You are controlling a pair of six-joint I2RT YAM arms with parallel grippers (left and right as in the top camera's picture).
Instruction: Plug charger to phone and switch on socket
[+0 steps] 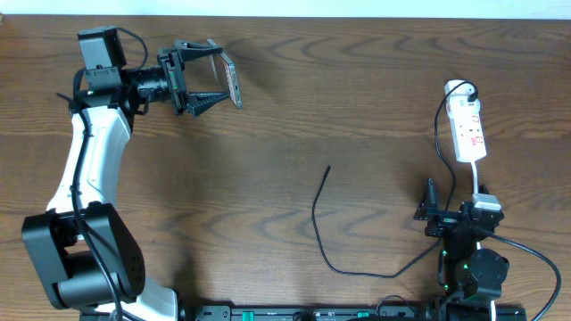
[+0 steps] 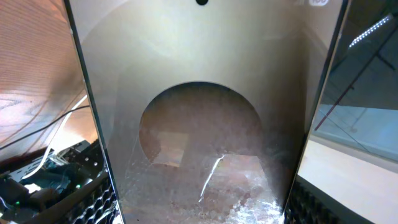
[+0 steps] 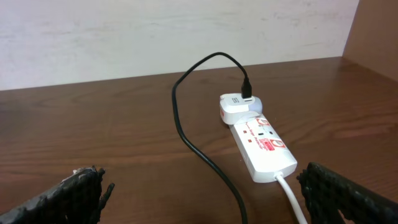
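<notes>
My left gripper (image 1: 217, 73) is shut on the phone (image 1: 233, 82) and holds it on edge above the table's far left. In the left wrist view the phone (image 2: 199, 124) fills the space between the fingers (image 2: 199, 211). The charger cable (image 1: 316, 214) lies in a loop mid-table, with its free plug tip (image 1: 328, 168) bare on the wood. The white socket strip (image 1: 468, 129) lies at the far right. My right gripper (image 1: 457, 203) is open and empty just in front of the socket (image 3: 264, 146). The cable (image 3: 186, 134) runs between its fingers (image 3: 205, 193).
A white adapter (image 3: 236, 109) sits plugged in at the strip's far end with the cable in it. The strip's white lead (image 3: 292, 196) runs back towards my right arm. A pale wall stands behind the table.
</notes>
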